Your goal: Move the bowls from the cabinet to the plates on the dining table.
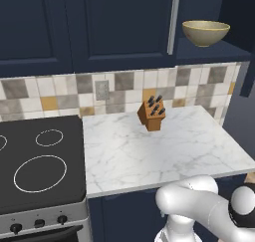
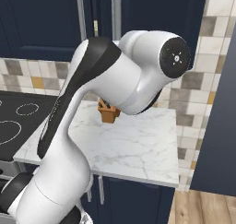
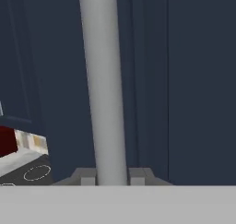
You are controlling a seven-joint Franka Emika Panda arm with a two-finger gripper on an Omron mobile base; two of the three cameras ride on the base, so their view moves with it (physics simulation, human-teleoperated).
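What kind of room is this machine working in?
A home kitchen, by the look of it, though computer-drawn. There is a black stovetop with ring burners, a marble counter carrying a wooden knife block, a tiled wall behind, and dark navy cabinet doors above, with a bowl behind a partly open one.

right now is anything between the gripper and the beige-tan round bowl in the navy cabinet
The gripper is shut on a silver bar handle, facing a navy cabinet door; the beige-tan bowl sits inside the cabinet, behind that door.
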